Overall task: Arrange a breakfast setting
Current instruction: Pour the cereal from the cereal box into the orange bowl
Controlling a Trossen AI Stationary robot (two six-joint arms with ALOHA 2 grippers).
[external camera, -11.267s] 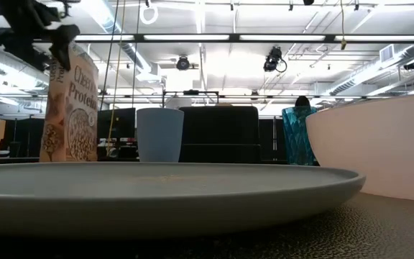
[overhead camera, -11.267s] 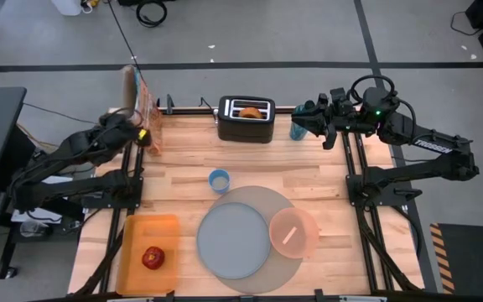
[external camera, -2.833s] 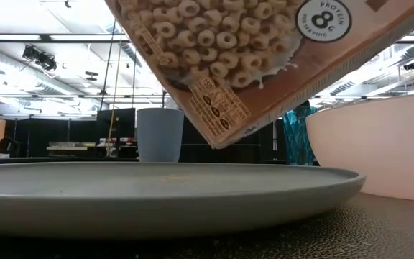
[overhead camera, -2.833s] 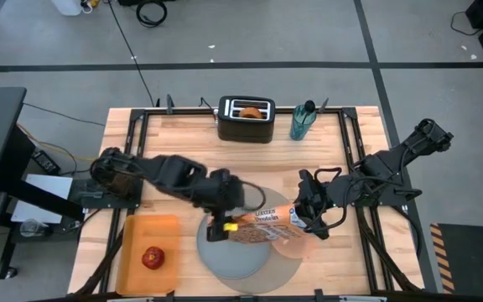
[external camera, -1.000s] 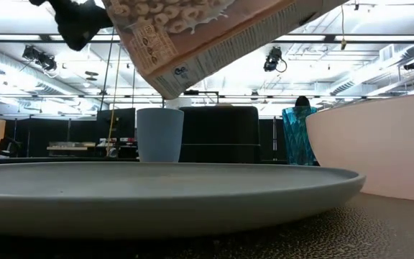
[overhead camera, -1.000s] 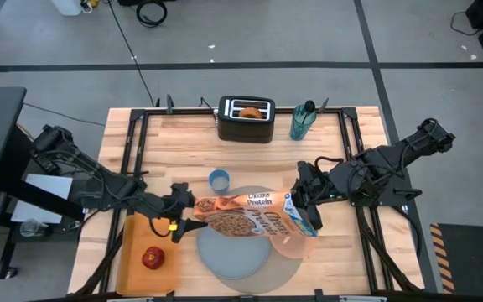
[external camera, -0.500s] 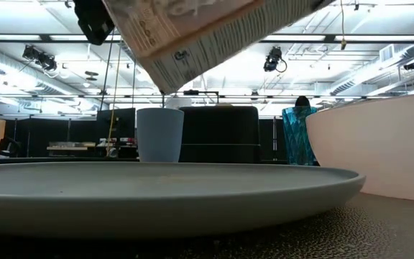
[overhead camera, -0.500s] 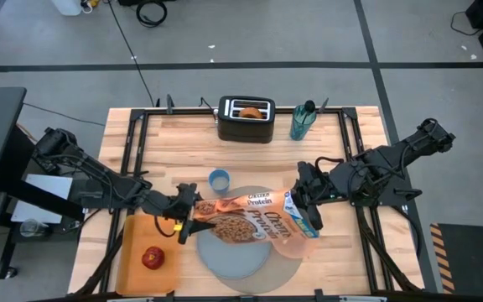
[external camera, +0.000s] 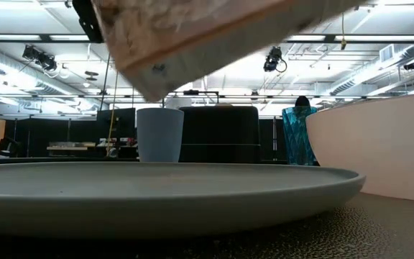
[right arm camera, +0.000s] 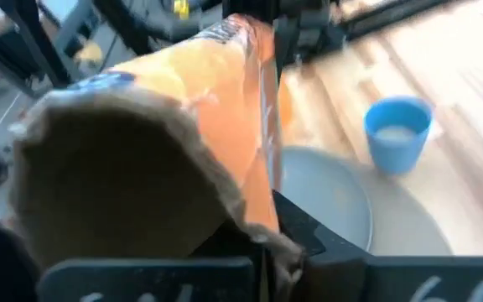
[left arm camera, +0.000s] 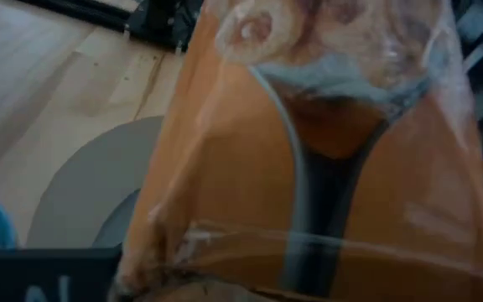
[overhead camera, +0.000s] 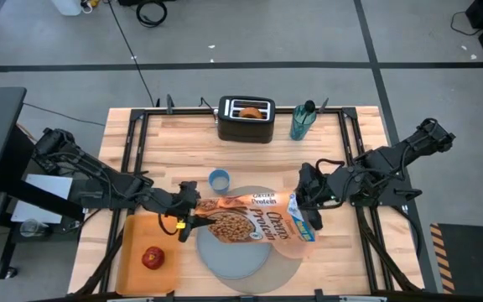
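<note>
Both jaws pinching the cereal box [overhead camera: 252, 217] by its ends, long axis left-right, tilted above the plate [overhead camera: 233, 250]

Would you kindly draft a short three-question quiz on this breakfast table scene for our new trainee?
1. True or false: the cereal box is held tilted over the grey plate, with the left gripper at one end and the right gripper at the other.
2. What sits on the orange tray? A) bagel B) red apple C) spoon
3. Fill in: the bagel half is in the black ____.

Key: 1 true; 2 B; 3 toaster.
</note>
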